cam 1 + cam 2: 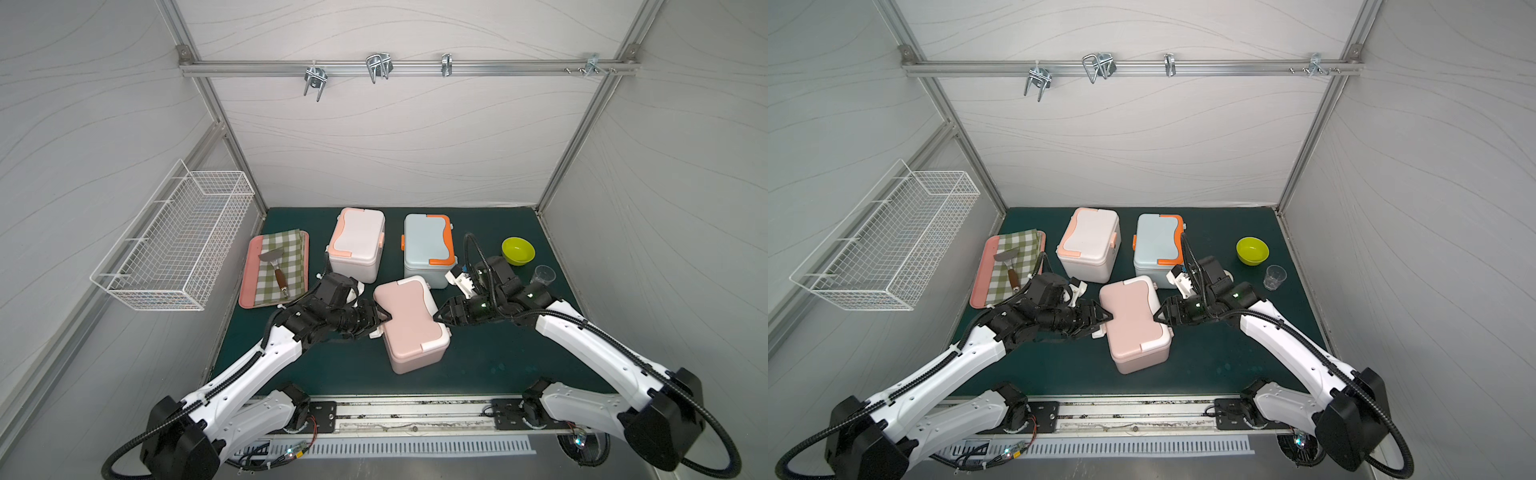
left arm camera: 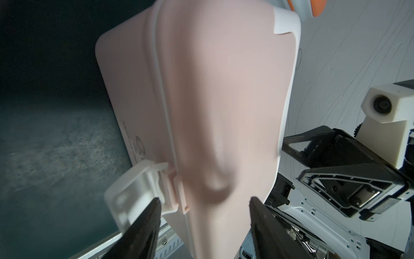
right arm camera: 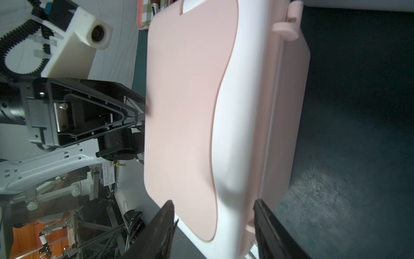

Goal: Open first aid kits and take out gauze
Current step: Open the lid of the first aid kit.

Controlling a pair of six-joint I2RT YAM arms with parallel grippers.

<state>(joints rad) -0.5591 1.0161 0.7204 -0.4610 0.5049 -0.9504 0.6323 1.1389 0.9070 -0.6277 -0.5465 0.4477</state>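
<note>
Three first aid kits stand on the green mat with lids down: white with peach trim (image 1: 355,245), light blue with orange trim (image 1: 428,249), and pale pink (image 1: 409,322) nearest the front. My left gripper (image 1: 385,319) (image 2: 203,200) is open at the left edge of the pink kit's lid (image 2: 212,89), beside a white latch (image 2: 132,192) that is flipped outward. My right gripper (image 1: 437,318) (image 3: 214,203) is open at the opposite edge, one finger over the lid (image 3: 190,101) and one along the box side. The gauze is hidden.
A pink tray (image 1: 248,270) with a checked cloth and a spatula (image 1: 276,268) lies at the left of the mat. A green bowl (image 1: 518,250) and a clear cup (image 1: 545,274) stand at the right. A white wire basket (image 1: 174,245) hangs on the left wall.
</note>
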